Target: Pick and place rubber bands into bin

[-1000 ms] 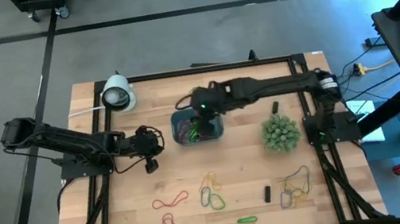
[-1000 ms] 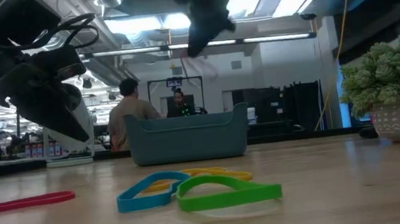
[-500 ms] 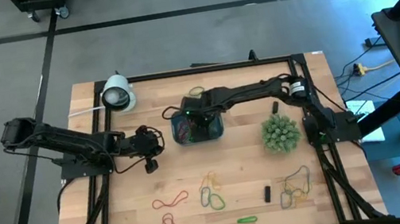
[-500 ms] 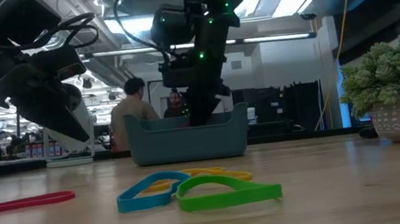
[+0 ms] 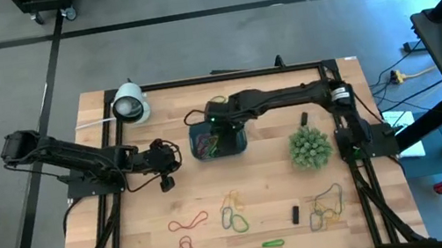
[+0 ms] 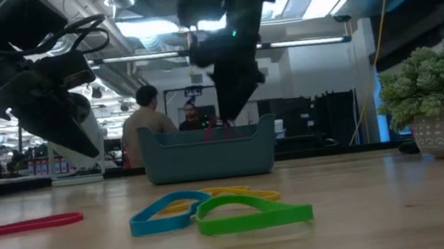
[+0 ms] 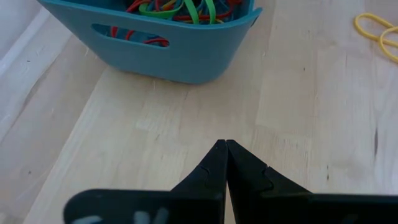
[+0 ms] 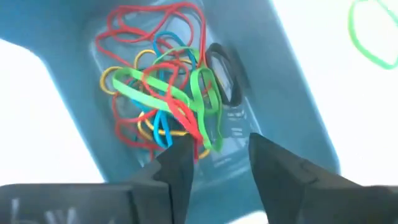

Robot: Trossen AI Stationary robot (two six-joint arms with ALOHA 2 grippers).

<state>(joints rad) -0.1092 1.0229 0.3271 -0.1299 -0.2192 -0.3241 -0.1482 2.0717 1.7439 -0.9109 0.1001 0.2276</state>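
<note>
The blue-teal bin [image 5: 239,144] stands mid-table with a tangle of red, green, yellow, blue and dark rubber bands [image 8: 163,102] lying on its floor. My right gripper [image 8: 221,155] hangs open just above that pile, pointing steeply down into the bin [image 6: 208,152]. More rubber bands lie loose on the near half of the table: red ones [image 5: 188,223], a yellow-green group [image 5: 234,212], a green one [image 5: 272,243] and a cluster [image 5: 327,206]. Another green band [image 5: 216,102] lies beyond the bin. My left gripper [image 7: 225,144] waits shut left of the bin, above the wood.
A spiky green plant [image 5: 309,147] in a pot stands right of the bin. A white dome [image 5: 131,104] sits at the far left corner. Small black blocks [image 5: 304,118] [image 5: 296,214] lie on the right half. People [image 6: 143,122] show in the room beyond.
My right gripper has come down from high above the bin to just over its inside, tipping steeper as it sank. After dipping behind the bin's rim half a second ago, it now stands slightly higher.
</note>
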